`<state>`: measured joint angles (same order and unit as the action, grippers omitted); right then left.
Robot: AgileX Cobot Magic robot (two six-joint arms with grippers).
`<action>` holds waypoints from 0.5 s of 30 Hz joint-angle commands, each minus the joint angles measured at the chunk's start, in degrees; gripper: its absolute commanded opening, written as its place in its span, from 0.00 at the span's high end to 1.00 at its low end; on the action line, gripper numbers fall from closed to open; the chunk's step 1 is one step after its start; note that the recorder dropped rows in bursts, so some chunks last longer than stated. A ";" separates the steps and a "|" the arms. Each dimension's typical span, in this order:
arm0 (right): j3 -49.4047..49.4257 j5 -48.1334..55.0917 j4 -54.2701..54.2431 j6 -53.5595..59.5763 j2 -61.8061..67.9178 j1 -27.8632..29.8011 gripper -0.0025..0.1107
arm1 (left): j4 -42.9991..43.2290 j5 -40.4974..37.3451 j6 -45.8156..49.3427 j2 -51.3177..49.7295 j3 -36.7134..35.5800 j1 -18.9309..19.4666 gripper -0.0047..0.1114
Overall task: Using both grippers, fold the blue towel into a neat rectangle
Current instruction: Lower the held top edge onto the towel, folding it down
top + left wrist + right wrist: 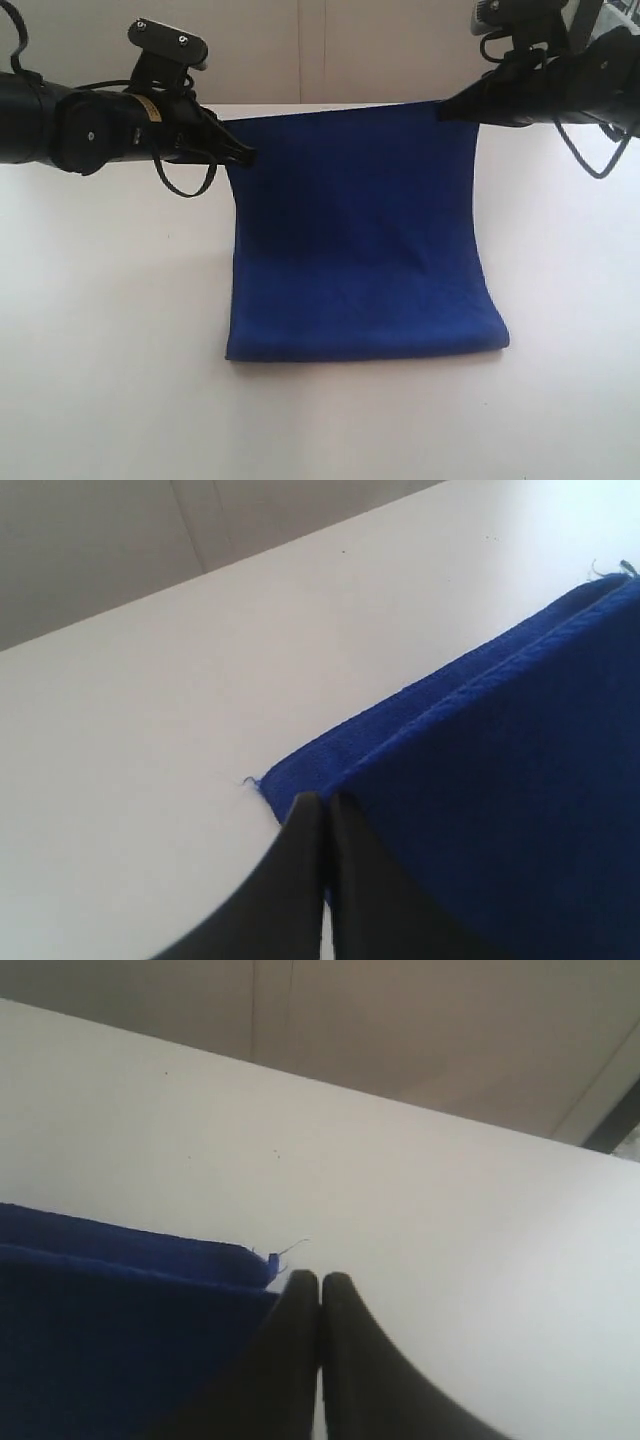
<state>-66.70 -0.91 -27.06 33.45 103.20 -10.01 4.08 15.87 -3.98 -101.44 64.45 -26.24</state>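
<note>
White counter (120,350), bare and matte, with a pale beige wall (350,50) behind it.

Left claw (243,155): clenched. The fingers stop just short of meeting at the tips, pinching the towel's far corner on its own side. In the left wrist view, the black tips (322,810) sit right on the cloth's edge.

Right claw (447,108): also clenched, fingers pressed together on the opposite far corner. A loose thread (292,1248) sticks out of the cloth just beside the tips. Black cables (590,150) loop off the arm.

Blue towel (360,230): deep royal blue, plain, in the middle of the counter between the two arms.
- It is doubled over, and the edge nearest the exterior camera is a soft rounded fold lying on the counter.
- The far edge is stretched taut between the two claws. In the exterior view it sits higher at the right claw than at the left.
- Both wrist views show two layers. A stitched lower edge lies on the counter, poking out slightly past the upper layer that the claws hold.
- The surface is mostly smooth, with faint ripples near the fold.
- The sides flare a little wider toward the folded end.

I cannot tell how far the held edge is off the counter.
</note>
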 commanded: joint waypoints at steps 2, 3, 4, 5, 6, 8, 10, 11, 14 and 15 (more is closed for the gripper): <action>-1.25 -3.23 -0.17 -0.34 3.60 0.22 0.98 | -0.44 3.74 -0.84 -2.86 0.62 0.89 0.96; -1.46 -3.55 -0.17 -0.34 4.20 0.22 0.98 | -0.44 3.57 -0.77 -3.33 0.87 0.94 0.96; -1.77 -4.04 -0.17 -0.34 4.59 0.22 0.98 | -0.44 3.57 -0.77 -3.71 1.07 1.04 0.96; -2.38 -4.16 -0.17 -0.34 5.21 0.22 0.98 | -0.44 3.85 -0.77 -4.08 1.29 1.04 0.96; -2.98 -4.06 -0.17 -0.34 5.72 0.22 0.98 | -0.44 3.71 -0.77 -4.25 1.58 1.04 0.96; -3.69 -3.94 -0.17 -0.34 6.34 0.22 0.98 | -0.44 2.66 -0.77 -4.50 2.48 1.04 0.96; -4.53 -3.48 -0.17 -0.34 6.47 0.22 0.98 | -0.44 0.32 -0.77 -4.50 3.95 1.04 0.96; -4.73 -3.34 -0.17 -0.34 6.47 0.22 0.98 | -0.44 -1.26 -0.77 -4.50 4.96 1.04 0.96; -5.61 -3.11 -0.28 -0.34 6.47 0.22 0.98 | -0.44 -5.71 -0.51 -4.50 7.92 1.04 0.96; -5.89 -2.96 -0.28 -0.34 6.47 0.22 0.98 | -0.44 -6.61 -0.51 -4.50 8.50 1.04 0.96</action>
<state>-71.67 -3.12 -27.06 33.45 109.69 -10.01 4.08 13.07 -4.20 -106.20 71.05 -25.53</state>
